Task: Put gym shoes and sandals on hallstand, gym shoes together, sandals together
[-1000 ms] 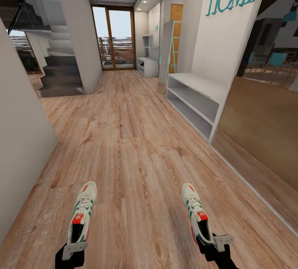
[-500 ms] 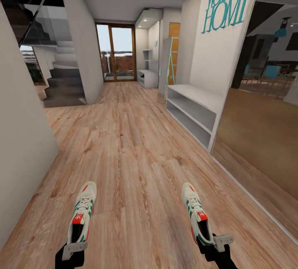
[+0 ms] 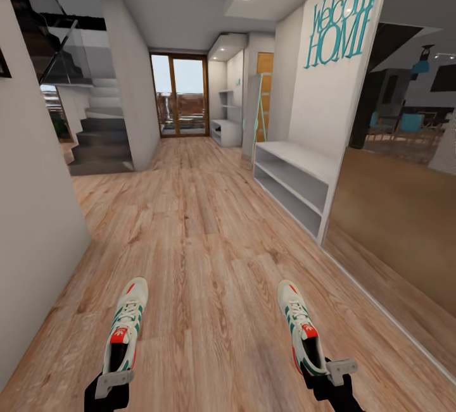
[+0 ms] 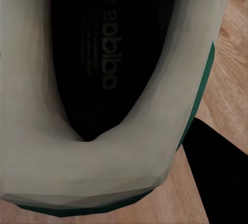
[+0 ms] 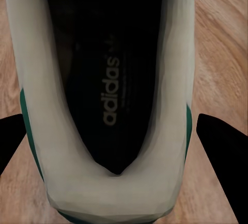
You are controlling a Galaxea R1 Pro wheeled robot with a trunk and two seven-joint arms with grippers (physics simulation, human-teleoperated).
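The floor [image 3: 209, 222] looks like light brown wood-grain planks with a faint sheen. The shoes [image 3: 126, 326] [image 3: 300, 325] look like matt white leather with green stripes and red-orange accents; their insoles [image 5: 111, 79] are dull black. The bench [image 3: 292, 178] is matt pale grey. The grippers [image 3: 107, 390] [image 3: 330, 379] are matt black.

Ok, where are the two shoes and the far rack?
Left shoe [image 3: 126, 326], head view, on its laces.
Right shoe [image 3: 301, 330], head view, on its laces.
Far rack [image 3: 227, 132], head view, on its low base.
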